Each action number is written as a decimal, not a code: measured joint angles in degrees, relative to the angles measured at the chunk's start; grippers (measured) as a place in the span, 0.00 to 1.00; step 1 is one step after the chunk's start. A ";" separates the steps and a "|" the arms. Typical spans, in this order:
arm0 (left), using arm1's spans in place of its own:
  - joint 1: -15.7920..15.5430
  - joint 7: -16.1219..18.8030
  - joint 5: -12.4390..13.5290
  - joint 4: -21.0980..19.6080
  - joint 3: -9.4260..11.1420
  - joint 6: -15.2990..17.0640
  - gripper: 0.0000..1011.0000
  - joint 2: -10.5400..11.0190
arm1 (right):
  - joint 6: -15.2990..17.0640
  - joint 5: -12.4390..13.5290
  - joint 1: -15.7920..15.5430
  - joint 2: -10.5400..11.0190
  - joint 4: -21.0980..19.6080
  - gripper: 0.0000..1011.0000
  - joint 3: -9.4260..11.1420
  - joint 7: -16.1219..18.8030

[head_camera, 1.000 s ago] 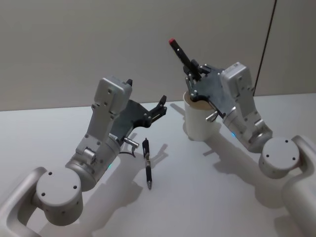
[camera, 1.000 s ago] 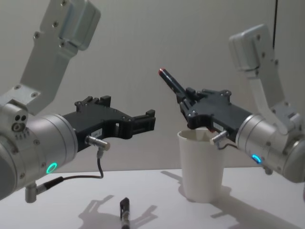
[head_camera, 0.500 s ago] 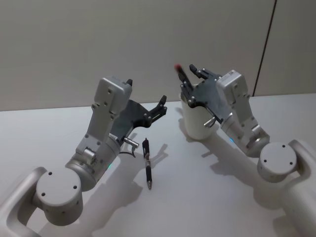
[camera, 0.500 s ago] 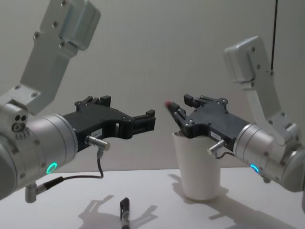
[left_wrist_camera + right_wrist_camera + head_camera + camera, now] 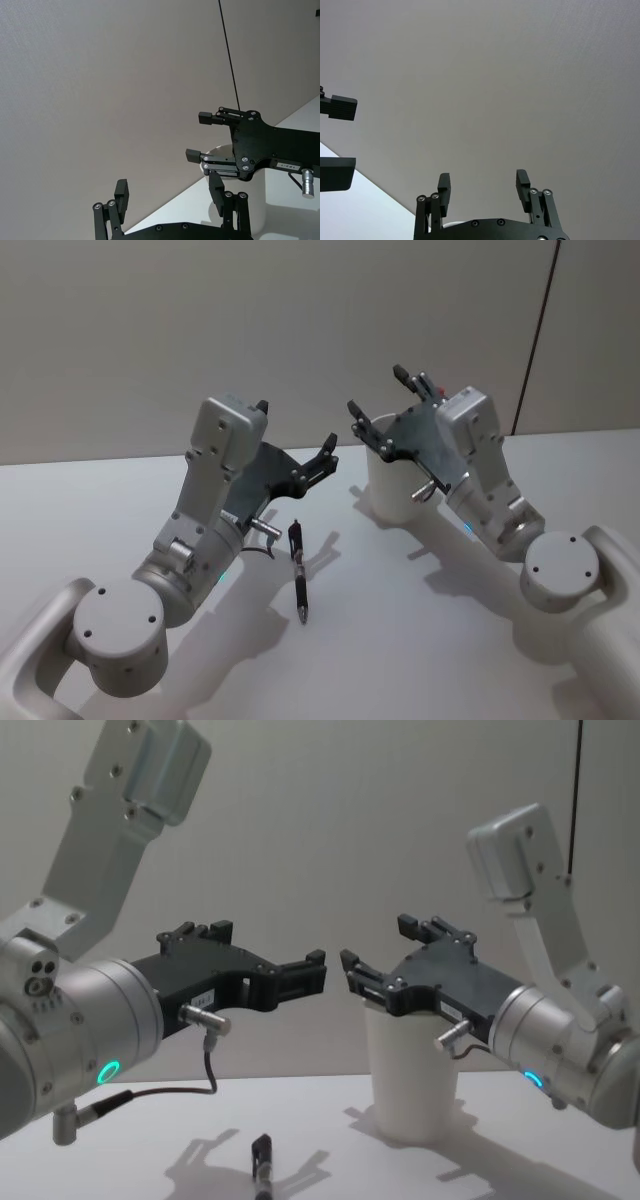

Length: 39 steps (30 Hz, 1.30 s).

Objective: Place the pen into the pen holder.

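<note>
The white table [image 5: 400, 640] carries the pen holder [image 5: 385, 490], a plain white paper cup standing upright toward the far side. The right arm [image 5: 495, 490] reaches in from the holder's right. The left arm [image 5: 200, 510] is raised to the holder's left and holds nothing.

The right gripper [image 5: 378, 392] hovers just over the holder's rim with its fingers spread wide apart and nothing between them. In the chest view the same gripper [image 5: 377, 940] covers the holder [image 5: 410, 1080] from above, its black palm plate across the mouth. What lies inside the cup is hidden, so I cannot tell. Its own wrist view shows the two fingers parted against the bare wall, the right gripper [image 5: 483, 185] holding nothing.

The left gripper [image 5: 295, 430] hangs in the air to the left of the holder, well above the table, fingers also apart (seen clearly from its wrist, left gripper [image 5: 169, 192]).

A black pen [image 5: 298, 575] lies flat on the table to the left of the holder and nearer the robot, below the left gripper and touching neither gripper. From the chest only its end shows [image 5: 262, 1165].
</note>
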 joint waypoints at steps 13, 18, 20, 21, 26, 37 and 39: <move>0.00 0.00 0.00 0.00 0.00 0.00 0.99 0.00 | 1.55 3.02 -1.86 0.92 -5.33 0.99 0.37 2.34; 0.00 0.00 0.00 0.00 0.00 0.00 0.99 0.00 | 2.57 4.78 -3.30 1.82 -9.39 0.99 0.84 3.41; 0.00 0.00 0.00 0.00 0.00 0.00 0.99 0.00 | 3.17 5.51 -4.15 2.36 -11.36 0.99 1.11 3.73; 0.00 0.00 0.00 0.00 0.00 0.00 0.99 0.00 | 3.36 5.75 -4.42 2.52 -12.19 0.99 1.20 3.79; 0.00 0.00 0.00 0.00 0.00 0.00 0.99 0.00 | 5.02 7.18 -6.56 3.86 -16.72 0.99 1.82 3.89; 0.00 0.00 0.00 0.00 0.00 0.00 0.99 0.00 | 8.84 9.01 -11.56 6.48 -24.48 0.99 2.85 1.39; 0.00 0.00 0.00 0.00 0.00 0.00 0.99 0.00 | 9.00 9.10 -11.76 6.62 -24.80 0.99 2.90 1.25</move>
